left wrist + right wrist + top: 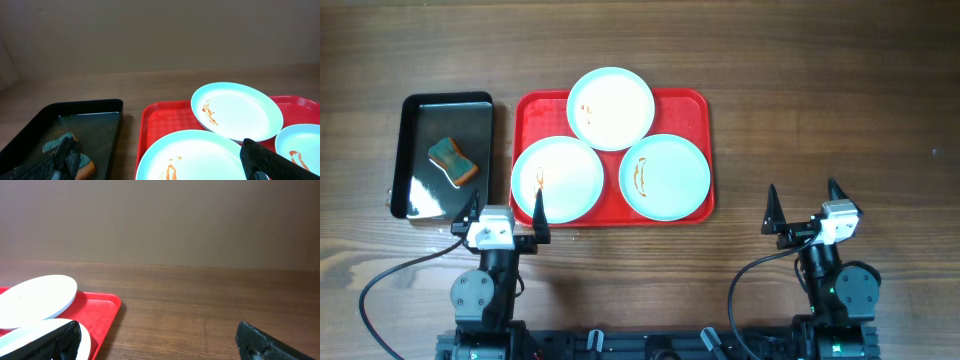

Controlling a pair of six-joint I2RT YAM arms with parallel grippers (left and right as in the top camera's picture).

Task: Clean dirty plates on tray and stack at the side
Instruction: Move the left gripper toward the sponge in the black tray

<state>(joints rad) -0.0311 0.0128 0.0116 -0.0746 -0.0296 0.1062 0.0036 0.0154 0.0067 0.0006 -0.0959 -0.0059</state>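
Observation:
Three pale mint plates lie on the red tray. The back plate rests partly over the other two. The front-left plate and the front-right plate each carry brown-orange smears. In the left wrist view the front-left plate lies just beyond my open fingers, the back plate behind it. My left gripper hangs open at the tray's near-left corner, holding nothing. My right gripper stands open over bare wood right of the tray, holding nothing.
A black metal pan holding water and a blue-and-orange sponge sits left of the tray. Wooden table extends right of the tray and along the front edge, where both arm bases stand.

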